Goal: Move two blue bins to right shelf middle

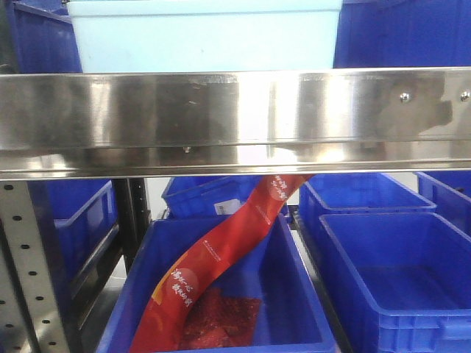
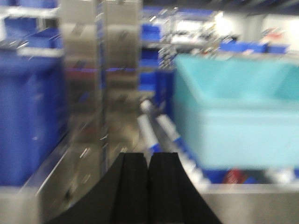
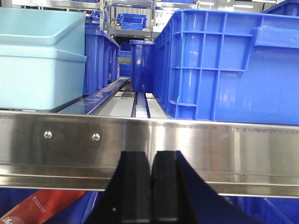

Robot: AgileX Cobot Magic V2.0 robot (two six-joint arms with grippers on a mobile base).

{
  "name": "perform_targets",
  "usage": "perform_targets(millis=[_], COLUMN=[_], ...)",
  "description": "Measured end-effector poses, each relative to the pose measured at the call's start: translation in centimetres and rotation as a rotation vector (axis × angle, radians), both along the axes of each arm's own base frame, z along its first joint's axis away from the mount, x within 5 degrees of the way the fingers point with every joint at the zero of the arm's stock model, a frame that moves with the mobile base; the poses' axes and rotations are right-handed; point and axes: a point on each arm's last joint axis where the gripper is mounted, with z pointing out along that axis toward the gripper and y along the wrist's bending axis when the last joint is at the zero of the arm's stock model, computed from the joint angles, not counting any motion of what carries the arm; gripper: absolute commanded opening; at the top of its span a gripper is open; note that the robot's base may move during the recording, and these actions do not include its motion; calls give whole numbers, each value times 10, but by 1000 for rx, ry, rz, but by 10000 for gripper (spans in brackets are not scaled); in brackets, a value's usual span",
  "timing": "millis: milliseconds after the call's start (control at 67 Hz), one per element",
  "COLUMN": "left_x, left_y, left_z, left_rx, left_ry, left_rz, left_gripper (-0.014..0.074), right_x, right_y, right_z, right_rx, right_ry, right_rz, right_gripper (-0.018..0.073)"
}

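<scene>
A large blue bin [image 3: 224,60] stands on the steel shelf [image 3: 196,140] at the right of the right wrist view; further blue bins [image 3: 100,56] stand behind. My right gripper [image 3: 152,154] is shut and empty, just in front of the shelf's front rail. My left gripper [image 2: 148,156] is shut and empty in a blurred view, facing a steel upright [image 2: 100,70], with a blue bin [image 2: 28,116] to its left. In the front view blue bins [image 1: 397,272] sit on the lower level; one [image 1: 221,294] holds a red packet [image 1: 221,254]. Neither gripper shows there.
A pale turquoise bin [image 3: 39,60] stands on the shelf at left; it also shows in the left wrist view [image 2: 233,116] and the front view [image 1: 206,33]. The steel rail [image 1: 235,118] spans the front view. A perforated post [image 1: 29,265] stands at lower left.
</scene>
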Motion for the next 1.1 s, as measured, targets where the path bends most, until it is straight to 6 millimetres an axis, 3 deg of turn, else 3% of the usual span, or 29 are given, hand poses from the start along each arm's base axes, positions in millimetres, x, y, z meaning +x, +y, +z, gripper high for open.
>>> perform_targets(millis=[119,239,1104], left_x=[-11,-18,-23], left_y=[2,2,2], left_z=[-40,-57,-60], left_rx=[10,9,9], left_ry=[26,7,-2], left_rz=[25,25,25], left_gripper=[-111,-111,-111], right_x=[0,0,0], right_y=[0,0,0], right_z=[0,0,-1], right_rx=[0,0,0], right_ry=[0,0,2], right_rz=[0,0,0], right_gripper=[-163,-163,-163])
